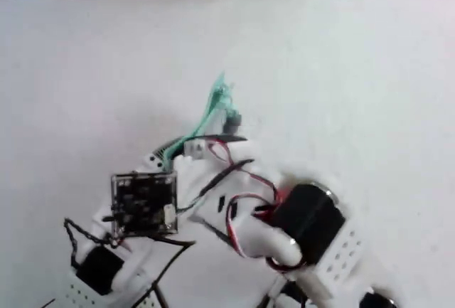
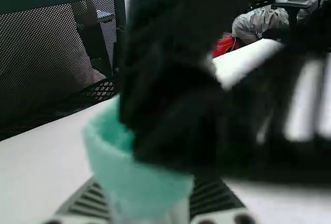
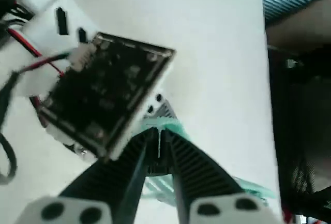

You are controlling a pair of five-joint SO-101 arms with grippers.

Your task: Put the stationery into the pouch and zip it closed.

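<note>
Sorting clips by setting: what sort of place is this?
Likely an office or lab workspace: a plain white table carries the robot arms, and a black mesh chair stands by its edge.

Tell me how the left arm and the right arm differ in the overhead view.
The right arm carries a dark circuit board in a clear frame; both arms show a black motor block. The right arm has red-and-white wires looping beside it; the left arm has black cables. Both have white bodies and meet at the teal pouch.
</note>
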